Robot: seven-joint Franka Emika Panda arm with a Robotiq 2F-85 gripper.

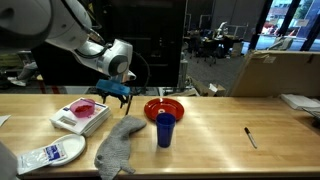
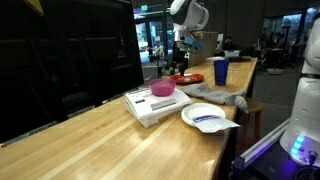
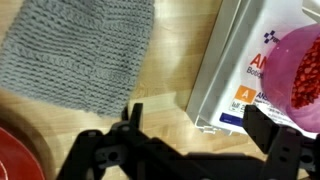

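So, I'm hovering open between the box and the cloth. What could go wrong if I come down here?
1. The gripper sits close to the edge of the box; a finger may clip it and jolt the pink bowl on top.
2. The cloth is soft; it could snag and drag into the cup beside it.
3. The red plate lies near; a swing might knock it.

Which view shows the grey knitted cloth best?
The wrist view: the grey knitted cloth fills its upper left, stitches clear. In both exterior views it lies stretched out near the blue cup.
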